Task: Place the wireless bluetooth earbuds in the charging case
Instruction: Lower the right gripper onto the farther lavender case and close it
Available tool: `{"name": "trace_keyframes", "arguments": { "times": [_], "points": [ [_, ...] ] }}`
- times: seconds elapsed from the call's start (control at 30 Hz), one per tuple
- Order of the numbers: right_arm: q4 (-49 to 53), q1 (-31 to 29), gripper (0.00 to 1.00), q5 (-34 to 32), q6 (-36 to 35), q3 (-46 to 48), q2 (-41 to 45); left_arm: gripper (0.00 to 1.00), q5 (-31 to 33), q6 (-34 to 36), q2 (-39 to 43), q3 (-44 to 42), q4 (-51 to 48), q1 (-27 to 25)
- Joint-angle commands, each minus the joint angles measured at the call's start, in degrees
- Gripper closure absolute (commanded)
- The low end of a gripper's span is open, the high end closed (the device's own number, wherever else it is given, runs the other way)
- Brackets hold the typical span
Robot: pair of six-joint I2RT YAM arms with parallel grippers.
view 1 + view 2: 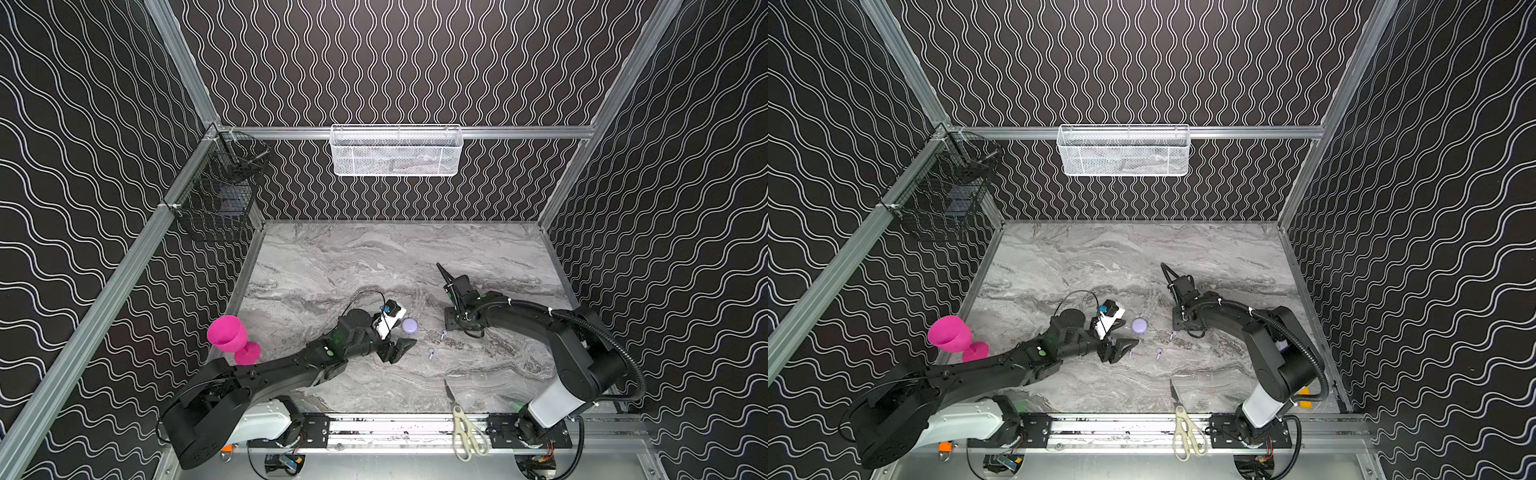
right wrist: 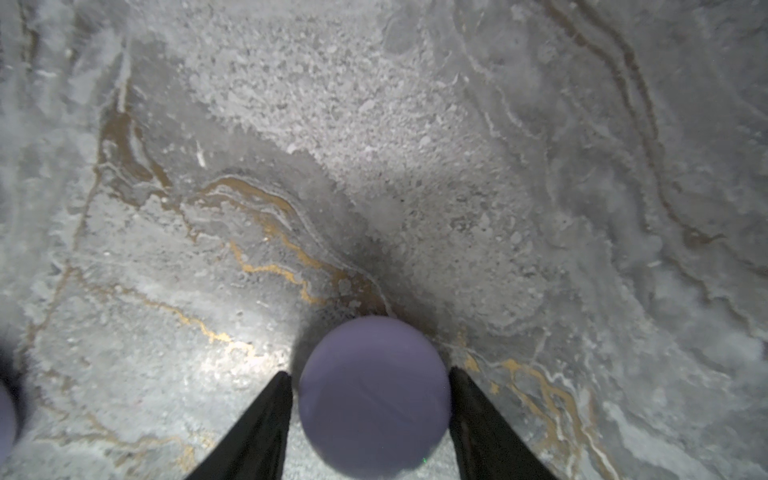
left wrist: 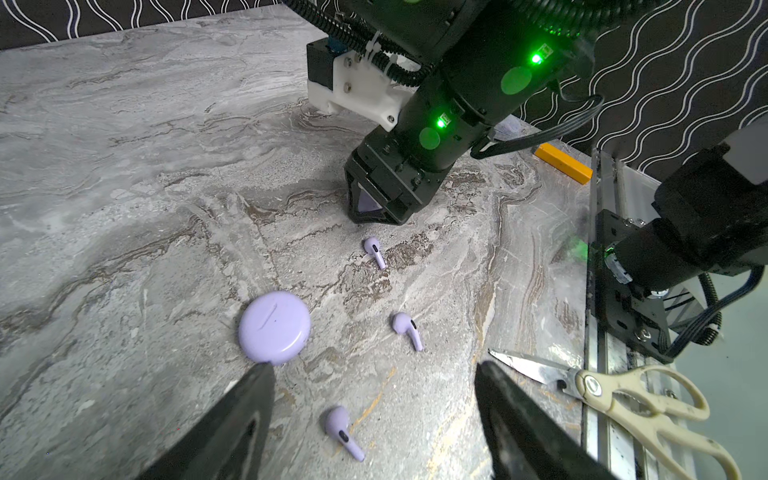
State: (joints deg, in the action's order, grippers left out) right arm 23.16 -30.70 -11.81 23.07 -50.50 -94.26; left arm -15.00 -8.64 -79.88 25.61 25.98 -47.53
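Progress is nearly nil: no earbud is seated yet. 3 earbuds [image 3: 408, 330] lie loose on the tabletop [image 3: 124, 187]. A charging case [image 3: 274, 326] sits closed near them, just beside my left tool [image 3: 372, 368], whose jaws stand apart and empty. My right tool [image 2: 370, 372] is low at the tabletop, its jaws bracketing the other case [image 2: 374, 415], which also looks shut. Whether that case is pinched or only flanked, I cannot tell. I judge that a lid must open before any insertion, so all the real work is left.
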Motion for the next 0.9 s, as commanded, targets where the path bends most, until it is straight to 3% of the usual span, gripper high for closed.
{"name": "trace_keyframes", "arguments": {
  "times": [0.0, 0.4, 0.63, 0.87],
  "points": [
    [-0.83, -0.06, 0.39, 0.19, -0.04, 0.14, -0.01, 0.21, -0.02, 0.21, -0.34, 0.67, 1.19, -0.02],
    [-0.46, -0.06, 0.44, -0.01, -0.31, 0.04, -0.32, 0.21, 0.49, 0.29, -0.41, 1.07, 0.3, -0.02],
    [-1.49, -0.06, 0.54, -0.58, -0.83, 1.06, 0.52, 0.21, 1.42, 0.29, 0.32, 0.67, 0.47, -0.02],
    [-2.44, -0.15, 0.52, -1.99, -1.45, 1.76, 2.82, 0.2, 5.18, -0.58, 0.03, 1.44, -2.0, -0.02]
  ]
}}
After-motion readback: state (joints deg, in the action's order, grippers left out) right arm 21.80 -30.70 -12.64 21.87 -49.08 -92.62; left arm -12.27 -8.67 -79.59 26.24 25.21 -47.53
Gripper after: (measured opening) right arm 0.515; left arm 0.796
